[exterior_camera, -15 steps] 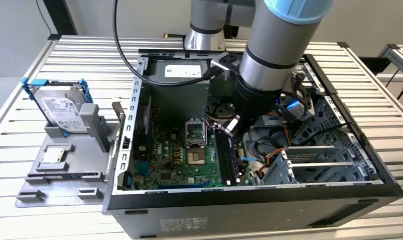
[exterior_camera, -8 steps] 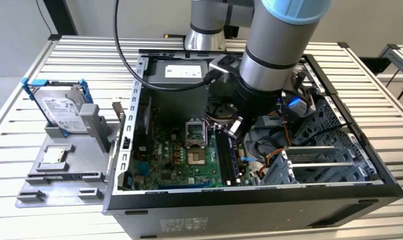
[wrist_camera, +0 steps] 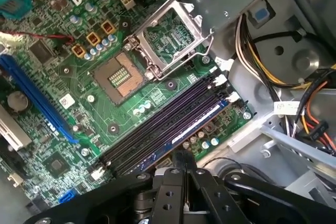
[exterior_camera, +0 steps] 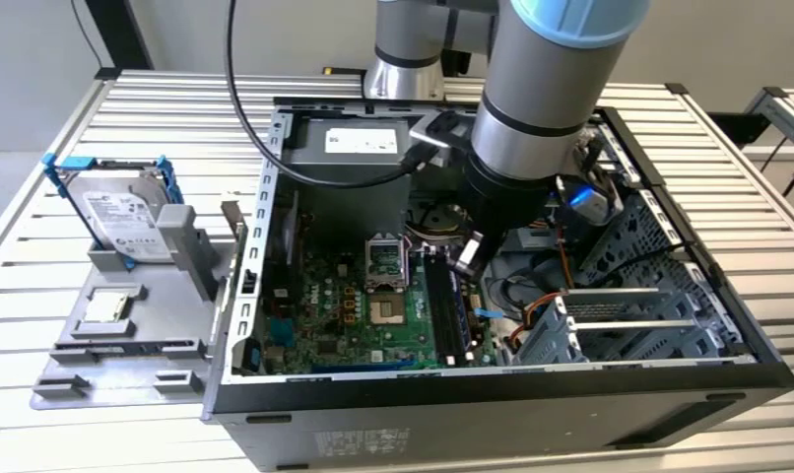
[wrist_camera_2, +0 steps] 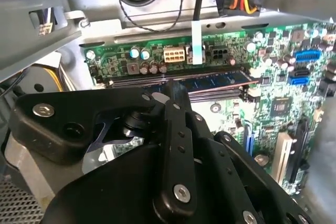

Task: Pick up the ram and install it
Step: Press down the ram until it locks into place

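Observation:
The ram [wrist_camera: 181, 129] is a thin blue-grey stick lying along the outermost of the black slots [wrist_camera: 157, 116] on the green motherboard [exterior_camera: 351, 320]. In the second wrist view the ram [wrist_camera_2: 215, 79] sits in that slot just past the fingertip. My gripper [exterior_camera: 470, 258] reaches down inside the computer case over the slots. The black fingers [wrist_camera: 177, 163] are pressed together, and their tips rest on or just above the ram's upper edge [wrist_camera_2: 173, 86]. Nothing is clamped between them.
An open processor socket [wrist_camera: 168, 35] lies beside the slots. Bundled cables [wrist_camera: 262, 61] and a metal drive cage [exterior_camera: 633, 315] crowd the case on the exterior view's right. Outside the case, a hard drive in a blue frame [exterior_camera: 114, 212] and a small silver chip [exterior_camera: 108, 307] sit on a grey holder.

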Controlling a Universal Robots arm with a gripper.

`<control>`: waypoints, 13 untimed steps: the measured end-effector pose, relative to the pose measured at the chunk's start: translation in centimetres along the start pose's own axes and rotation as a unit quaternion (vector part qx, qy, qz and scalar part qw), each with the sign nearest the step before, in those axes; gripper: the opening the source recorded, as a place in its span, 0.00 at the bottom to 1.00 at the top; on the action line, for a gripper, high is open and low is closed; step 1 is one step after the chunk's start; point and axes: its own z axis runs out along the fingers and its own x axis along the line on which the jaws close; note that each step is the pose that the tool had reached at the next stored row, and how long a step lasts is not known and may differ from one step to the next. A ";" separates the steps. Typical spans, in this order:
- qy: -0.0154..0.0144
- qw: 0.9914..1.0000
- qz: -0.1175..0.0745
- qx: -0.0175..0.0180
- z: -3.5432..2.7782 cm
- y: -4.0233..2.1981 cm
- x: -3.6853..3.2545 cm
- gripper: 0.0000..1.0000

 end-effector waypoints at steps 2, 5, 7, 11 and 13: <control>-0.001 1.000 -0.010 0.001 0.00 0.00 0.00 0.00; -0.001 0.999 -0.038 0.000 0.05 0.01 0.01 0.00; -0.001 0.998 -0.059 0.000 0.09 0.02 0.02 0.00; -0.001 0.998 -0.068 0.000 0.14 0.47 0.36 0.00; -0.002 0.997 -0.080 0.000 0.19 0.51 0.37 0.00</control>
